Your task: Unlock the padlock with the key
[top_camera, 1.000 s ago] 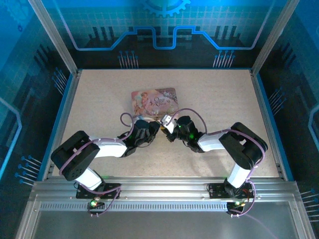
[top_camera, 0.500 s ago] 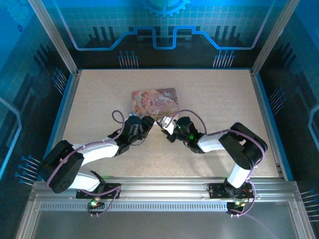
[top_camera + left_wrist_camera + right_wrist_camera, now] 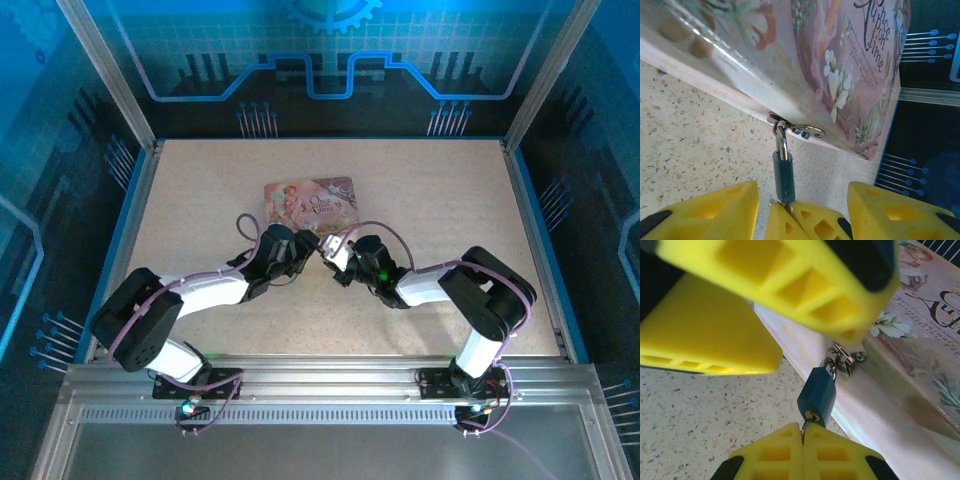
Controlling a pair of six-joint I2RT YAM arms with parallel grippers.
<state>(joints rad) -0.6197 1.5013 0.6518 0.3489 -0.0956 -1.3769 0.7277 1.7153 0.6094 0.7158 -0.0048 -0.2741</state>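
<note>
Just near of the pink tin (image 3: 310,200), at the middle of the surface (image 3: 420,200), the padlock (image 3: 816,395) hangs by its shackle from the hasp (image 3: 842,356) on the tin's near wall. Its long axis runs from that wall toward the arms, keyhole end nearest.

Right pincer (image 3: 803,437) meets that end head-on. Its fingers are pressed together on the key (image 3: 804,426), a thin sliver leading into the brass keyhole, so key and lock body lie on one line.

Left pincer (image 3: 802,192) comes in from the left and stands about half wide, one finger on either side of the lock body and neither touching it.

Both pincers are at the lock, and the turn depends on that shared axis. The right pincer would likely roll about it, and the lock, hanging free, would probably spin with the key unless the left fingers clamp its flat sides first.
</note>
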